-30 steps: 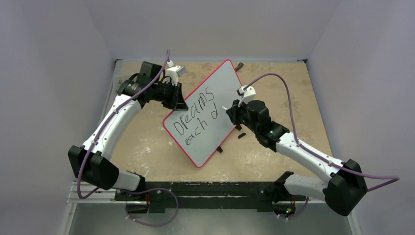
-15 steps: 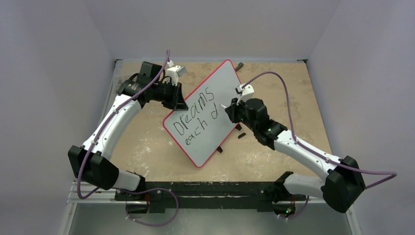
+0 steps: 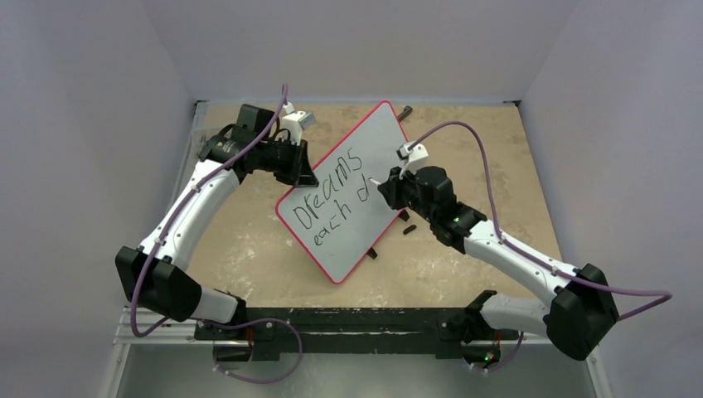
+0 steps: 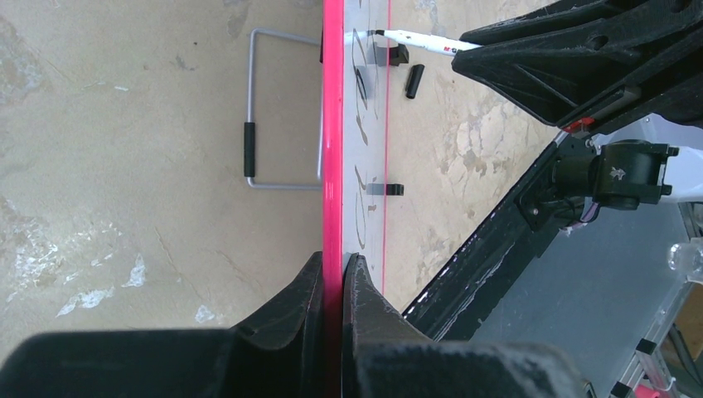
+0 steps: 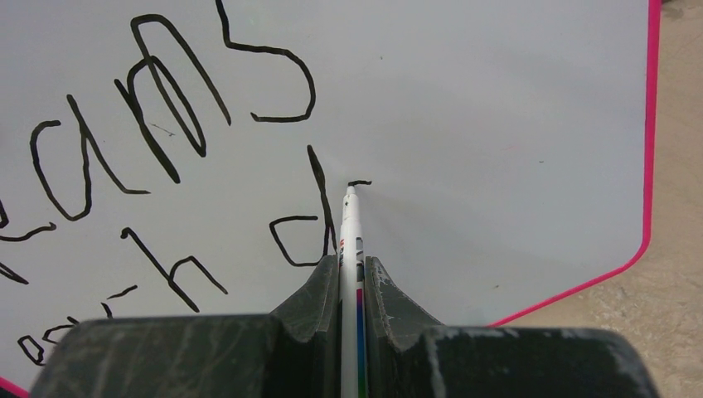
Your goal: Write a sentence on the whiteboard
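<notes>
Beige mottled table (image 3: 464, 133) carries everything, with the walls close on three sides. A large white rectangular whiteboard with a thin red rim (image 3: 377, 145) lies mid-table, turned diagonal, its far corner toward the back wall. The left wrist view sees it edge-on, only the red rim (image 4: 332, 124) and a sliver of the face, so the tilt can't be judged.

White-and-black left arm (image 3: 191, 207) reaches the board's upper-left edge. Left jaws are nearly closed, pinching the red rim between both tips; the top view hides that stretch of edge. White-and-black right arm (image 3: 514, 253) comes in from the right. Right jaws are narrowly parted, clamped on a thin white marker pen (image 5: 351, 228); most of the barrel is buried between them.

Black handwritten sentence (image 3: 332, 195) so far reads "Dreams" over "each d" plus one short dash. The right wrist view cuts off the left letters, and in the left wrist view they are just smears. The marker tip sits at the dash's left end; contact looks likely, not certain.

Grey wire frame with a black grip (image 4: 273, 184) sits behind the board, partly hidden by it. A small black cap-like piece (image 3: 408, 230) lies on the table just off the board's right edge.
</notes>
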Motion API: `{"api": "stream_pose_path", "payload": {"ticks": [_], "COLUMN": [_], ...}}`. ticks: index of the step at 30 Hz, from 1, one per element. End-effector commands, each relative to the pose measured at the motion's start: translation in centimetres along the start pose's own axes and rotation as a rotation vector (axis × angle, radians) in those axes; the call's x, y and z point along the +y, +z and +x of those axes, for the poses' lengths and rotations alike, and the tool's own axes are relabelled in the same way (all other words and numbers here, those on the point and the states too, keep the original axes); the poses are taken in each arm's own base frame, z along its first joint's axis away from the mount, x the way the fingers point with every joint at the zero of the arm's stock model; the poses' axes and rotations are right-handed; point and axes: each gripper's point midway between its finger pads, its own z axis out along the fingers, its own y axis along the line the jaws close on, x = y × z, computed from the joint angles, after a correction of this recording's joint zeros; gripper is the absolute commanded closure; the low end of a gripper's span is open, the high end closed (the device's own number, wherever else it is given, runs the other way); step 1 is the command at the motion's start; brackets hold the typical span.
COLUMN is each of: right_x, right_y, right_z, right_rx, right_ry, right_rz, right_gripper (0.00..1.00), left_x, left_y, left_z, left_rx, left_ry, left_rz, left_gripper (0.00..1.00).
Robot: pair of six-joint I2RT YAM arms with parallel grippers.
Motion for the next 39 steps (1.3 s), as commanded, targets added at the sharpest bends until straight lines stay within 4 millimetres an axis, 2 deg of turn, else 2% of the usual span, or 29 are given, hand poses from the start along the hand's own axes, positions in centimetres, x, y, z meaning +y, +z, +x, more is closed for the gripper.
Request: {"api": "stream_pose_path", "payload": {"ticks": [1, 9, 14, 22, 33, 39], "right_x": [1.1, 0.7, 0.4, -0.9, 0.0, 0.3], "right_y": [-0.1, -0.5, -1.0, -0.8, 0.3, 0.6], "right_z": [0.0, 2.2, 2.4, 0.5, -3.0, -3.1], "right_rx": [-0.009, 0.032, 0.032, 0.003, -0.052, -0.048], "right_ry": [0.002, 0.011, 0.019, 0.022, 0.005, 0.007], "right_rz": [-0.065, -0.063, -0.051, 0.049, 0.038, 0.022], "right_gripper": [1.0, 1.0, 1.0, 1.0, 1.0, 1.0], "left_x": [2.7, 2.8, 2.8, 2.7, 2.7, 2.7], "left_y": [-0.4, -0.4, -0.4, -0.3, -0.3, -0.3], "left_z": [-0.5, -0.5, -0.6, -0.5, -0.5, -0.5], "left_rx": [-0.019, -0.019, -0.019, -0.017, -0.017, -0.017], "left_ry": [0.098, 0.098, 0.099, 0.097, 0.097, 0.098], "left_rz": [-0.149, -0.152, -0.15, -0.146, -0.144, -0.144], "left_gripper": [1.0, 1.0, 1.0, 1.0, 1.0, 1.0]}}
